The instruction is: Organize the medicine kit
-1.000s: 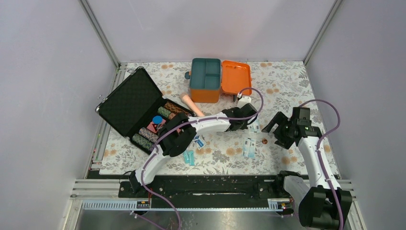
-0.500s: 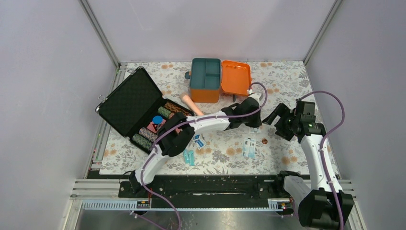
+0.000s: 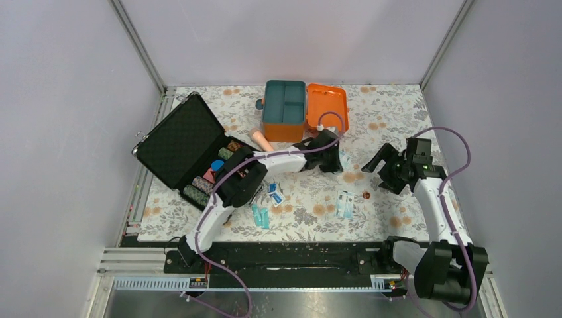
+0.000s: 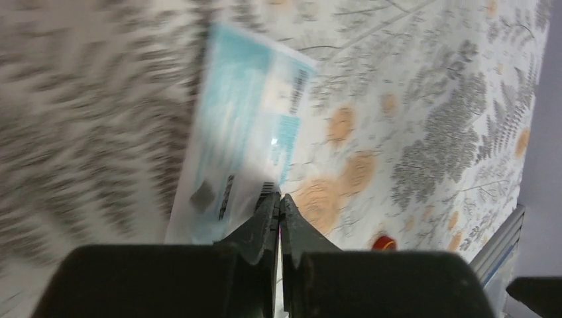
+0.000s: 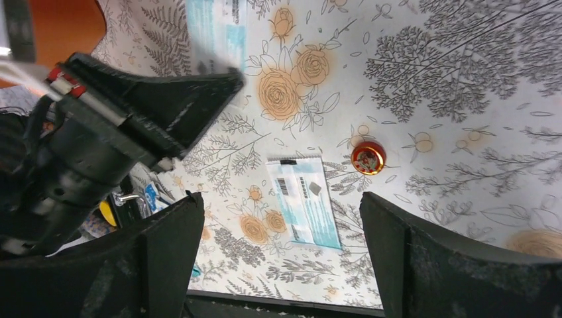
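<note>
Top external, one open medicine kit (image 3: pixel 283 131), left gripper (image 4: pixel 279 202) clamped on one sachet (image 4: pixel 245 132), right gripper (image 3: pixel 379 173) spread

Looks like a robot lab cell. Enclosed by plain grey panels (image 3: pixel 285 40) and aluminium rails (image 3: pixel 136 43) around a floral-covered bench (image 3: pixel 391 106).

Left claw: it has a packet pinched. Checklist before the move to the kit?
1. Left claw shut on blue packet: ok.
2. Pinch sits at the packet's edge; secure enough: cannot tell.
3. Medicine kit with lid open: ok.
4. Tray shows free compartments: ok.
5. Right claw open, holding nothing: ok.
6. Second packet lies on the mat, not stowed: not ok.
</note>
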Controlling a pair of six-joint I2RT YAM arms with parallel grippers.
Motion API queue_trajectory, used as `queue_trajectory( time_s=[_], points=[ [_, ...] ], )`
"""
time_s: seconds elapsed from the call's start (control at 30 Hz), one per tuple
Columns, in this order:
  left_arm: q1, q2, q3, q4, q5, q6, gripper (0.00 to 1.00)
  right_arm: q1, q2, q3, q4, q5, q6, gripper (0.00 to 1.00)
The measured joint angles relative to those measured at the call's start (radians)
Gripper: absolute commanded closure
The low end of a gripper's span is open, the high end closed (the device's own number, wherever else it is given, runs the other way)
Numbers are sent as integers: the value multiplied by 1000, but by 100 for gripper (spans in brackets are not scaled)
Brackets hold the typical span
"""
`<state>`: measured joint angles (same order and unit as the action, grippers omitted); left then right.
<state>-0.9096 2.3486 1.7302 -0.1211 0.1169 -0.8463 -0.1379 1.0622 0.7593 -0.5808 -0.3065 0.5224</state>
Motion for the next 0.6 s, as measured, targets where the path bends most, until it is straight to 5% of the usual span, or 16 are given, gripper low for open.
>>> queue_trajectory(
  time_s=[0.27, 0.43, 0.6],
  points=[
    [103, -181, -258, -16, 12, 13, 97, 23, 182, -93, 181, -85, 96, 0],
    [111, -244, -328, -5, 66, 116, 46, 129, 286, -84, 301, -108, 85, 0],
    [109, -348, -368, -19, 51, 227, 33, 202, 397, -10, 438, -106, 88, 11]
  ],
)
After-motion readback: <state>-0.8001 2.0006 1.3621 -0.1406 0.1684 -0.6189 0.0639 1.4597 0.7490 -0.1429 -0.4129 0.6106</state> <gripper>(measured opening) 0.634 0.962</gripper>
